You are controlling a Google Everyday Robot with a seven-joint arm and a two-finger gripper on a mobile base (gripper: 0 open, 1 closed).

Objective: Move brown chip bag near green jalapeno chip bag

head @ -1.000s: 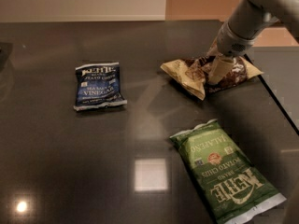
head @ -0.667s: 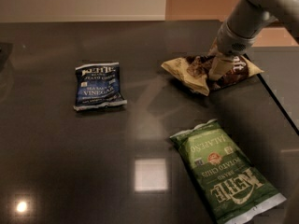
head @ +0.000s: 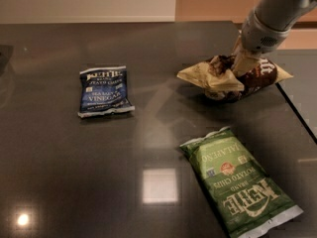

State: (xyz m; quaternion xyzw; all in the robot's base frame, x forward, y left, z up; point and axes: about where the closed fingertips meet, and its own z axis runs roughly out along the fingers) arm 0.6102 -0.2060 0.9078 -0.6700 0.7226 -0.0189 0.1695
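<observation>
The brown chip bag (head: 213,76) is at the right rear of the dark table, crumpled, with pale tan ends and a dark brown middle. My gripper (head: 240,67) comes down from the upper right and is shut on the bag's middle, bunching it and holding it slightly off the surface. The green jalapeno chip bag (head: 238,182) lies flat at the front right, angled toward the table's corner, well in front of the brown bag.
A blue Kettle vinegar bag (head: 104,91) lies at the left middle of the dark table (head: 74,182). A seam or table edge (head: 296,108) runs diagonally along the right side. Ceiling light glare (head: 159,185) shows on the surface near the front.
The brown bag has bunched up more in the gripper and shifted slightly to the right, rising a little. The green and blue bags have not moved.
</observation>
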